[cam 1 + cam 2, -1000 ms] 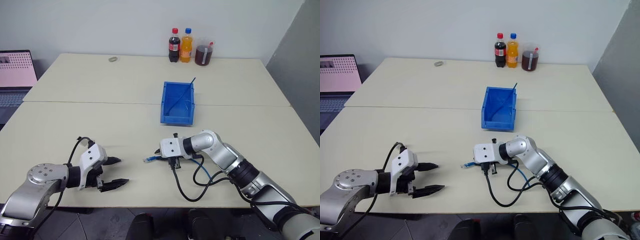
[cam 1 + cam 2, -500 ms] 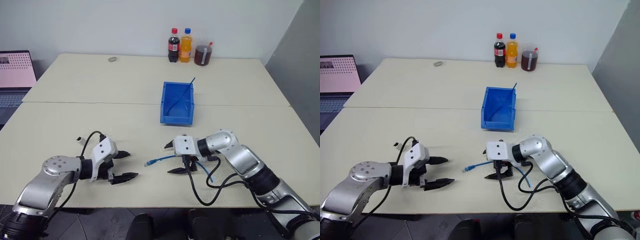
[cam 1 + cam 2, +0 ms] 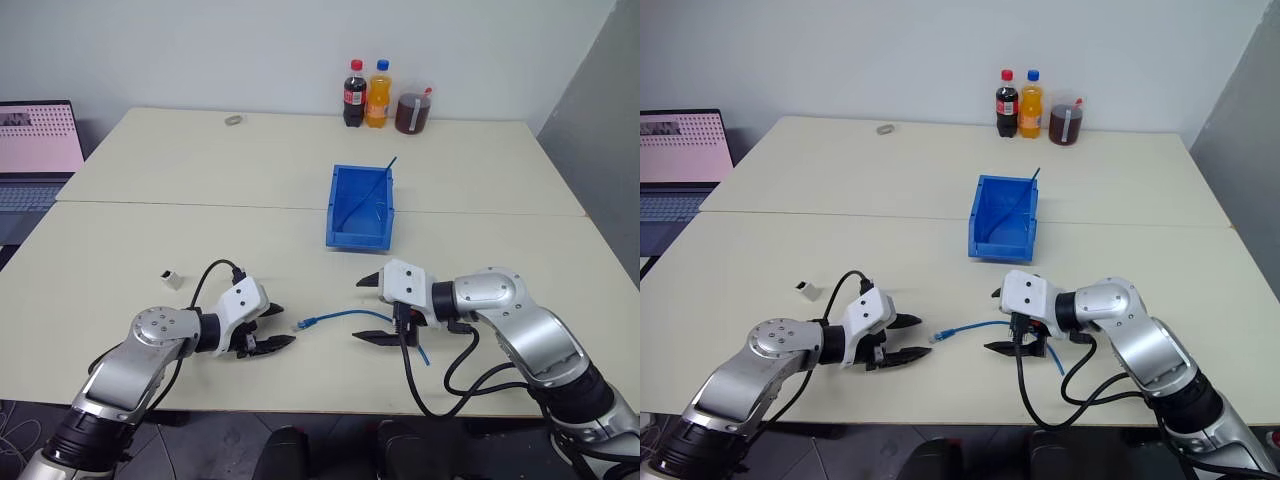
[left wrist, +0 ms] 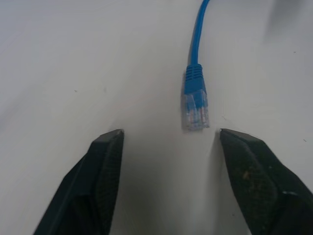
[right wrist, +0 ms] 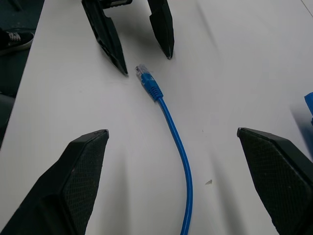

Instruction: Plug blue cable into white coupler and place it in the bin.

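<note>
**Cable plug lies between the two tools, held by neither**

The blue cable lies flat on the tabletop, its clear plug pointing toward the left tool. That tool sits low over the surface with its two black fingers apart, and the plug rests just beyond their tips, nearer one finger than the other and touching neither.

The right tool is on the other side, facing the left one, with its fingers spread wide. The cable runs between them from the plug back toward the right arm, lying loose on the tabletop and gripped by nothing.

The white coupler sits by itself on the tabletop, out beyond the left arm and well apart from the plug and from both tools.

The blue bin stands further back near the middle of the tabletop, well clear of both tools, with a thin dark strand leaning over its back rim. Two bottles and a cup of dark drink stand at the far edge, and a laptop is off to the left.
</note>
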You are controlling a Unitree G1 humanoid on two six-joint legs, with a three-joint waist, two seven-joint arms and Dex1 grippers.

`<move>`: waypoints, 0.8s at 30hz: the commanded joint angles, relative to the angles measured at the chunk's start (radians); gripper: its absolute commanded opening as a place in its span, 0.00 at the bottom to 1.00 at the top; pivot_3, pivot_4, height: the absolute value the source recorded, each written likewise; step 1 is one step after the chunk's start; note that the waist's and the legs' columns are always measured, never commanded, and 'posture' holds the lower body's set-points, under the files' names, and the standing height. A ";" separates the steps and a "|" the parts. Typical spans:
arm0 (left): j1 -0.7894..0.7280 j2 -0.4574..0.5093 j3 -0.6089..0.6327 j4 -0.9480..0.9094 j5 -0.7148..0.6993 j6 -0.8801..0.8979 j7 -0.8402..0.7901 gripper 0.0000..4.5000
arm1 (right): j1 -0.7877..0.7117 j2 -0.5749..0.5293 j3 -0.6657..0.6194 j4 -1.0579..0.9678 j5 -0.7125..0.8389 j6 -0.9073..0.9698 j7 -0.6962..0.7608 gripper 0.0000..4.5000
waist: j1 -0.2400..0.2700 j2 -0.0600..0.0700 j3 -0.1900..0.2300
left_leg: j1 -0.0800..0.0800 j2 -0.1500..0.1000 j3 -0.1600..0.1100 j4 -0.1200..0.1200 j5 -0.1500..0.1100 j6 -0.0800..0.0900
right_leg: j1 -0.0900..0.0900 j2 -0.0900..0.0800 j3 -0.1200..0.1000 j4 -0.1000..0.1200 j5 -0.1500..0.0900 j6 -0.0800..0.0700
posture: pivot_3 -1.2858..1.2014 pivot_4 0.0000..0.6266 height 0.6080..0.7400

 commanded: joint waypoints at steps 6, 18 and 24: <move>0.049 -0.045 -0.092 0.059 0.023 -0.018 -0.038 0.25 | 0.015 -0.022 -0.044 -0.086 0.036 0.053 -0.066 1.00 | 0.000 0.002 -0.004 | 0.001 0.000 0.000 0.000 0.000 0.000 | 0.001 0.000 0.000 0.000 0.000 0.000 | 0.52 0.24 1.00; 0.057 -0.065 -0.032 0.100 0.016 -0.086 -0.008 0.01 | 0.073 -0.020 -0.119 -0.123 0.149 0.101 -0.113 1.00 | -0.001 0.003 -0.006 | 0.002 0.000 0.000 0.000 0.000 0.000 | 0.002 0.000 0.000 0.000 0.000 0.001 | 0.52 0.24 1.00; 0.053 -0.063 0.008 0.084 -0.024 -0.060 -0.024 0.01 | 0.153 -0.036 -0.158 -0.184 0.223 0.140 -0.131 1.00 | -0.003 0.003 -0.006 | 0.002 0.000 -0.001 0.000 0.000 0.000 | 0.002 0.000 0.001 0.000 0.000 0.001 | 0.52 0.24 1.00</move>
